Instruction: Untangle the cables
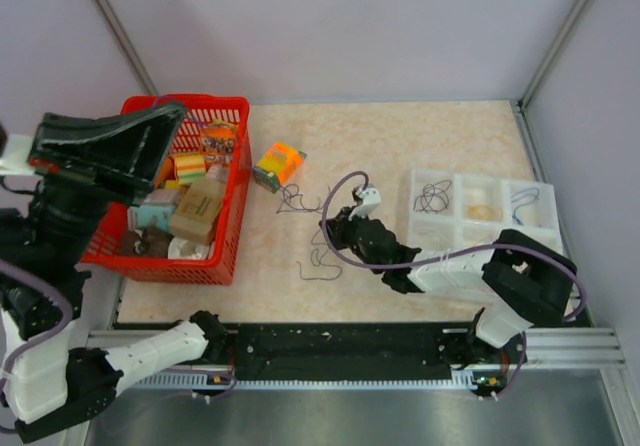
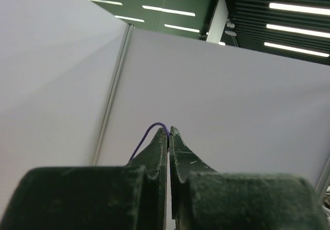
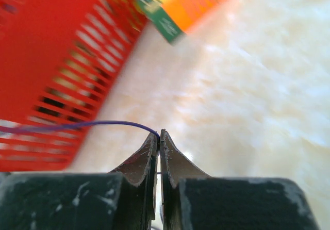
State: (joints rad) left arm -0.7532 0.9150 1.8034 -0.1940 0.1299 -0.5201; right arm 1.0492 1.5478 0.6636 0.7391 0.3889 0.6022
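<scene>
The purple cable (image 3: 103,122) is pinched between the closed fingers of my right hand (image 3: 159,137), low over the counter (image 3: 247,85). It runs off toward the red basket (image 3: 46,60). My left hand (image 2: 168,133) is shut on a purple strand (image 2: 154,125) too, raised high against the wall (image 2: 232,101) (I cannot tell if it is the same wire). More loose cables (image 1: 300,204) lie tangled on the counter between the basket and the white tray (image 1: 460,176), near an orange box (image 1: 279,164).

arms (image 1: 455,266): white links, black joints | end effector fingers (image 3: 136,165): dark green, scuffed
</scene>
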